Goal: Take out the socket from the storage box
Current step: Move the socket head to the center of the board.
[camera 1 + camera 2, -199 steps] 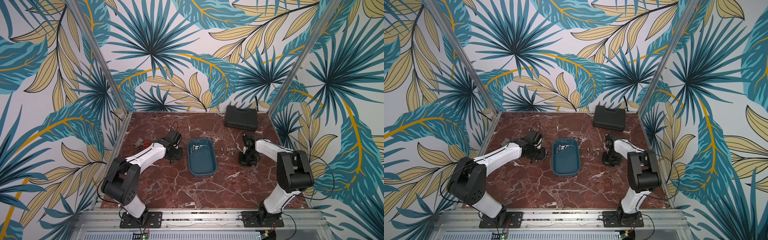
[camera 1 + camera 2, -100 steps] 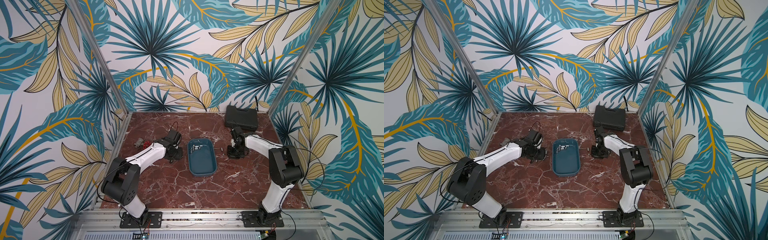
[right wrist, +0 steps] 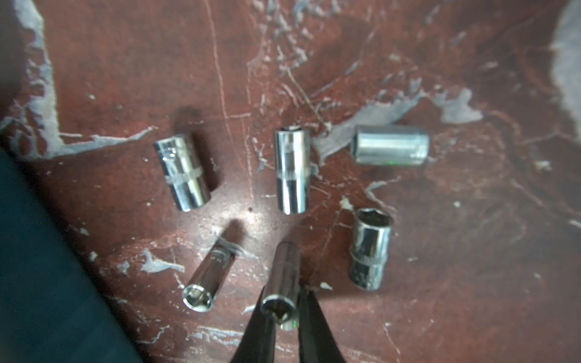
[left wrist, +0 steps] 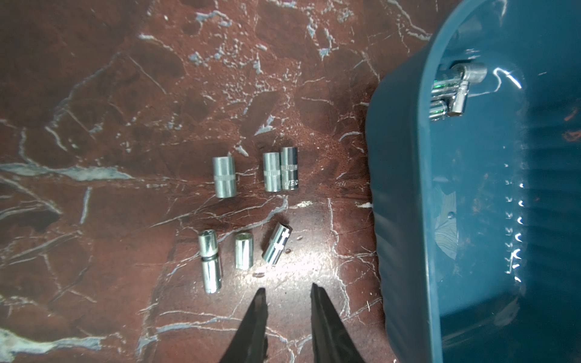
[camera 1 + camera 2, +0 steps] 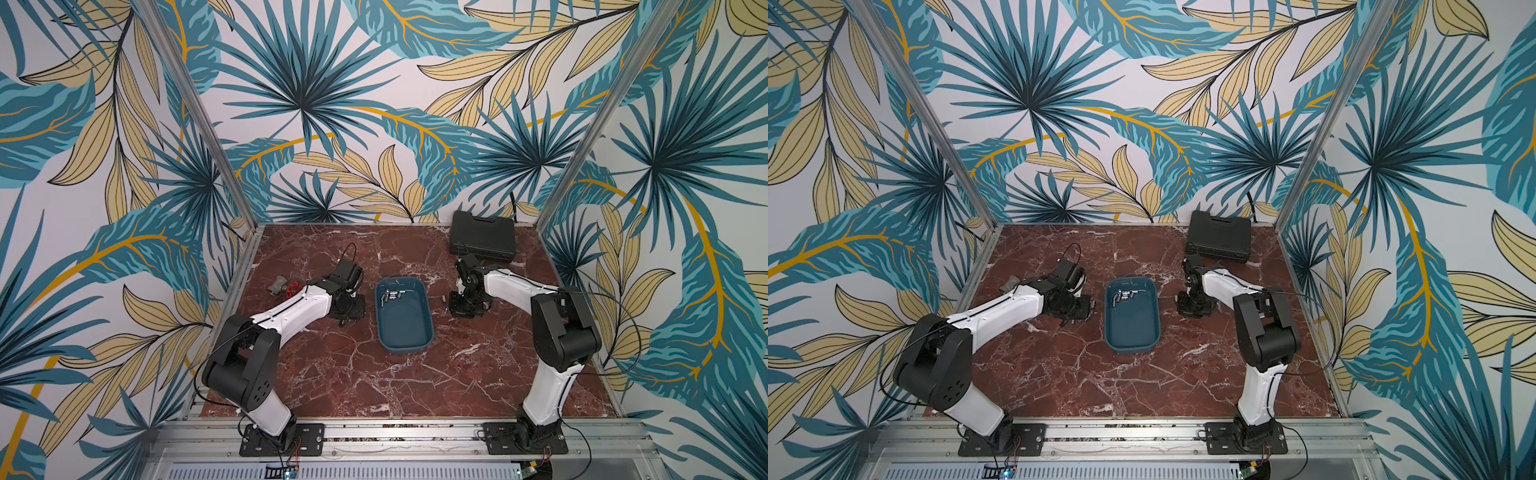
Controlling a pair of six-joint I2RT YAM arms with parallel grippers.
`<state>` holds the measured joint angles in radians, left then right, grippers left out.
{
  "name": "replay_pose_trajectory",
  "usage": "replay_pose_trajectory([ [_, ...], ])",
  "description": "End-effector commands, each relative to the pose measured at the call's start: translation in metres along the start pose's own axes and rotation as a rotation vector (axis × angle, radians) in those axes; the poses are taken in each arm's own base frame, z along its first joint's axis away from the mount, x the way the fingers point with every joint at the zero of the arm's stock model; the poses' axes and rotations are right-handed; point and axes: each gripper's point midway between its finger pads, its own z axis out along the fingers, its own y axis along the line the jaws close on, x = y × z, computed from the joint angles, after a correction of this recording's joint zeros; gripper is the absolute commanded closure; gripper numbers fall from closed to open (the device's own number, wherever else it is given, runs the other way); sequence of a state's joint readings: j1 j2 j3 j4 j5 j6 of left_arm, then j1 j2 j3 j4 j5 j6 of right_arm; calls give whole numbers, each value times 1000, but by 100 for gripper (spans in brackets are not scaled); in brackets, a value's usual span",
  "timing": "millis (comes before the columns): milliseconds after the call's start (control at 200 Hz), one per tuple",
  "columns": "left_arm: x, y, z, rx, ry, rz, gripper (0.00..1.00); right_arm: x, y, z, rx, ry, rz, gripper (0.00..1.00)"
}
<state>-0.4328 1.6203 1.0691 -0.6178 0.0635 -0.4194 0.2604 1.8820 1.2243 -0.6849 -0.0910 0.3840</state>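
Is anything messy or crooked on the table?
Nothing looks broken or spilled. Beside the storage box, the sockets lie in rows, but one tilted socket leans out of line. Near the right gripper and its held socket, a sideways socket lies crosswise to its neighbours.

Teal storage box (image 5: 1133,328) sat mid-way across the red marble table (image 5: 1100,374), long side running front to back. Small cluster of shiny sockets (image 5: 1123,296) lay at its far end. Left gripper (image 5: 1087,309) was low, just beside the box. Right gripper (image 5: 1185,308) was low on the opposite side, near it. Left jaws were open and empty, right jaws had a socket between them. Black tool case (image 5: 1219,236) sat at the back.
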Motion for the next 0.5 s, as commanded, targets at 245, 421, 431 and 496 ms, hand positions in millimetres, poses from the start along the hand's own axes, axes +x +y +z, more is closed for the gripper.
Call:
replay_pose_trajectory([
  [245,-6,-3,-11,5,-34,4,72,1,1,-14,12,-8,-5,75],
  [421,-12,-7,-17,15,-47,13,72,0,3,-29,1,-26,-8,75],
  [431,-13,-9,-18,19,-48,15,72,0,4,-31,0,-29,-9,75],
  [496,-18,-12,-22,23,-58,25,71,1,4,-40,-2,-42,-11,74],
])
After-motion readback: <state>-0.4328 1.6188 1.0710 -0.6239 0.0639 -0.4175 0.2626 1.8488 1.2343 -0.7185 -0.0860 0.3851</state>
